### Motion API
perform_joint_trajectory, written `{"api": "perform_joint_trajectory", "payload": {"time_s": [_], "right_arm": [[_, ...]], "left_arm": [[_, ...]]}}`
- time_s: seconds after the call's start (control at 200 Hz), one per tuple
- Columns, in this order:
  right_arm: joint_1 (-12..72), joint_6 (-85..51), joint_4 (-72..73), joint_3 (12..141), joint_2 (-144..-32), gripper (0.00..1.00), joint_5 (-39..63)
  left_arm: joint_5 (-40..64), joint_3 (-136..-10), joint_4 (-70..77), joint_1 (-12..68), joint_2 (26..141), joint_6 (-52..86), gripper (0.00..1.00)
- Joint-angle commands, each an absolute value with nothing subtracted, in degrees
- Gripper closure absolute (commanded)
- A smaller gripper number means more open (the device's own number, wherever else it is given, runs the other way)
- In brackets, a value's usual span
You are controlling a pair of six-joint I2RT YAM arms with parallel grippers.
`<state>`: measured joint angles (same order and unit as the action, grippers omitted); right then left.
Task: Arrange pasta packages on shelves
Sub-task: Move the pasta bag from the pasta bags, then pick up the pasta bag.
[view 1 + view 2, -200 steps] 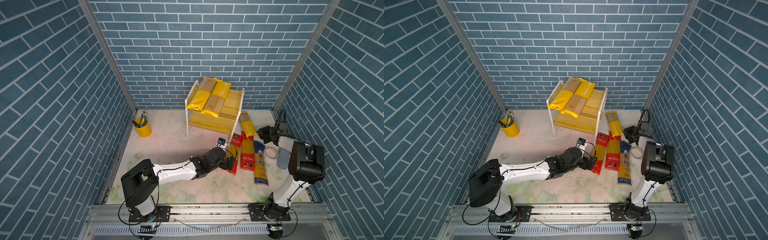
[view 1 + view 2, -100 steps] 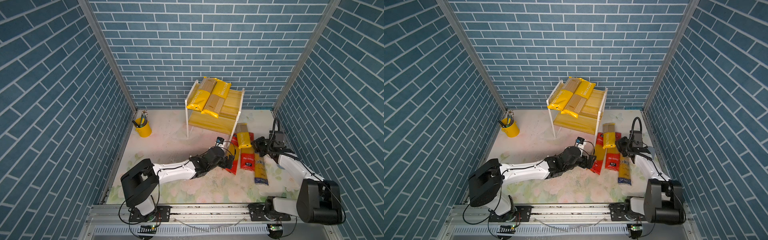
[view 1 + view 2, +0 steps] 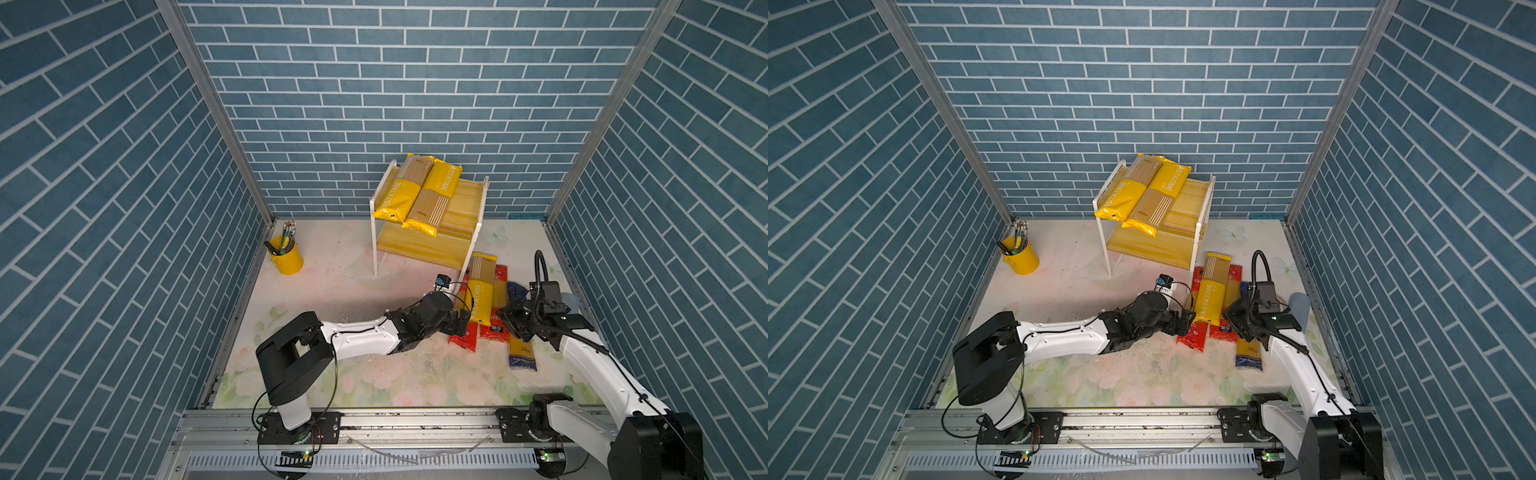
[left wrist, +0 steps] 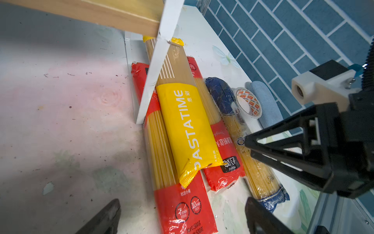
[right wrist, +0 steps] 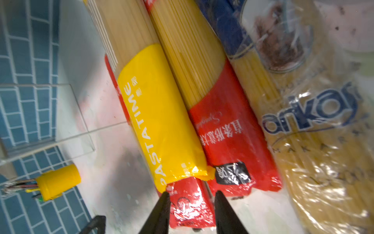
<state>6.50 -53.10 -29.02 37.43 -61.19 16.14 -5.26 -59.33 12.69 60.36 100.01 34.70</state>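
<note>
Presently unheld: PASTATIME bag (image 4: 186,129), just ahead of the partly open, empty right fingers (image 5: 162,212), stacked across two red-ended bags (image 4: 178,210). Left fingers (image 4: 105,218) wide open, empty. Likely risks: far end snagging on the shelves (image 4: 153,81) when lifted; slick bags beneath sliding.

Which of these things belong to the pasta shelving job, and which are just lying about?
Job: rack; two PASTATIME bags on its top board; third PASTATIME bag, lying on two red-ended bags; blue-ended bag.
Lying about: pencil cup; tape roll; blue pad.
</note>
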Motion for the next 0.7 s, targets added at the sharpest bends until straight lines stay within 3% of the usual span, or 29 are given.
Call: {"api": "perform_joint_trajectory", "payload": {"time_s": [0.0, 0.07, 0.16, 0.695], "right_arm": [[1.2, -41.4, -31.5, 42.8, -67.1, 0.59, 22.6], [-2.5, -38.2, -27.1, 44.0, -72.2, 0.59, 30.1], [-2.7, -34.1, -24.6, 47.1, -77.9, 0.58, 32.5], [-1.7, -34.1, -12.8, 51.3, -94.6, 0.52, 33.4]], "left_arm": [[-2.4, -61.9, 12.7, 59.3, 102.1, 37.5, 0.04], [1.7, -61.4, 16.9, 58.1, 103.4, 41.6, 0.04], [7.3, -59.4, 25.3, 56.0, 105.8, 49.0, 0.06], [13.0, -64.9, 31.7, 54.5, 118.1, 57.3, 0.13]]}}
